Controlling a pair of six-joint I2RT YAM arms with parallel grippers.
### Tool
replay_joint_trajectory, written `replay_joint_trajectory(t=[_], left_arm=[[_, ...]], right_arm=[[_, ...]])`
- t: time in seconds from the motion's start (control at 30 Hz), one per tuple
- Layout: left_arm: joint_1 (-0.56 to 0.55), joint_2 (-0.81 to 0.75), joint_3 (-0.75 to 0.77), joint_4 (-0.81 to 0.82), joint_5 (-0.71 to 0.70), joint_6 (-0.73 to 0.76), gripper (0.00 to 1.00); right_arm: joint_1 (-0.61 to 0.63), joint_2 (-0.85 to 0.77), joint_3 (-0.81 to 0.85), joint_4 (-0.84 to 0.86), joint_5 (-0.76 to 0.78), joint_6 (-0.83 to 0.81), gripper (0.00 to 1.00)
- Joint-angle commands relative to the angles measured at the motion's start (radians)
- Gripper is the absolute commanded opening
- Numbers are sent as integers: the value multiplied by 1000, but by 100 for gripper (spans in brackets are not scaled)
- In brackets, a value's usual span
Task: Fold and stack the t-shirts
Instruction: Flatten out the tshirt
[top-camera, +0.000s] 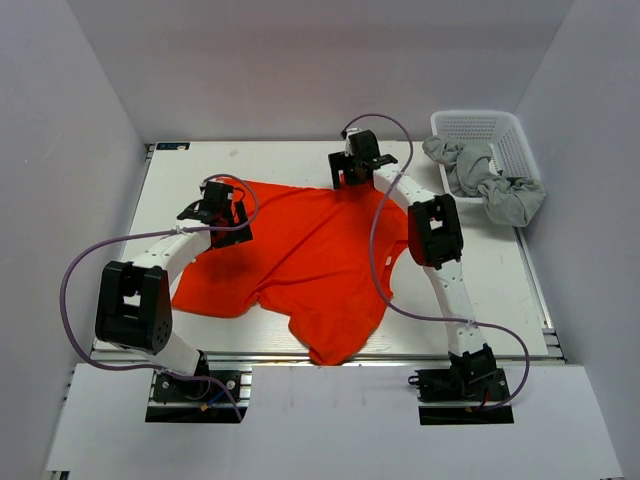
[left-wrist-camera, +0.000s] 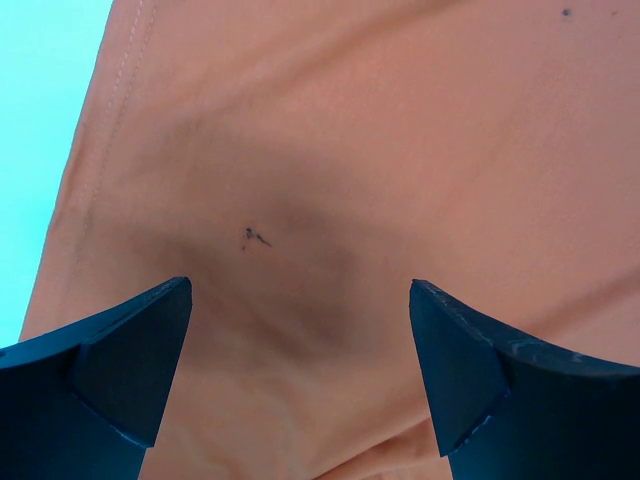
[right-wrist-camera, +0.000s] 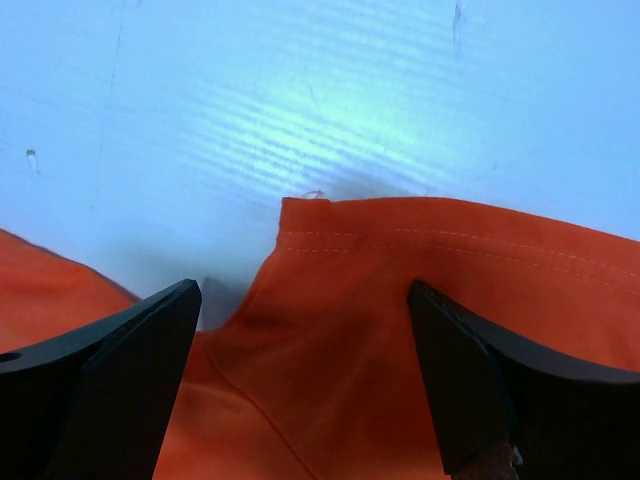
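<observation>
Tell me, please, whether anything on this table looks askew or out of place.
The orange-red t-shirt lies crooked and wrinkled, its lower end reaching over the near edge of the table. Crumpled grey garments spill over the rim of the white basket. Nothing else stands out.

White arms (top-camera: 455, 290), black joints (top-camera: 132, 305), purple cables (top-camera: 64, 290)

Lab: white booth walls (top-camera: 60, 100), 2 bolted arms (top-camera: 437, 232).

You have one orange shirt (top-camera: 300, 250), one basket (top-camera: 470, 118) holding grey shirts (top-camera: 485, 180) (too bunched to count), one table (top-camera: 180, 170), and two arms: left arm (top-camera: 130, 300) and right arm (top-camera: 435, 232).
</observation>
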Motion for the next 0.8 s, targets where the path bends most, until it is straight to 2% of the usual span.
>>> replay_joint_trajectory(t=[0.0, 0.07, 0.1, 0.23, 0.33, 0.4, 0.57, 0.6, 0.77], left_arm=[[6, -35, 7, 26, -9, 30, 100], [6, -26, 7, 26, 2, 30, 100], [6, -26, 7, 38, 2, 40, 100], [6, 8, 16, 62, 11, 51, 100], [6, 48, 54, 72, 11, 74, 100], [6, 72, 67, 89, 11, 74, 100], [16, 141, 117, 124, 129, 74, 100], [16, 152, 117, 152, 140, 74, 100], [25, 192, 104, 163, 96, 65, 100]], right_arm=[[-34, 33, -17, 99, -46, -77, 90], [-46, 11, -39, 234, -54, -90, 90], [-44, 6, -71, 302, -83, -152, 90], [-47, 9, -68, 426, -112, -217, 90], [-47, 11, -5, 382, -147, -237, 90], [-38, -56, -13, 327, -161, -240, 90], [-34, -289, -184, 257, -141, -196, 90], [-34, -337, -194, 142, -131, -174, 90], [-26, -529, -400, -52, -226, 42, 90]])
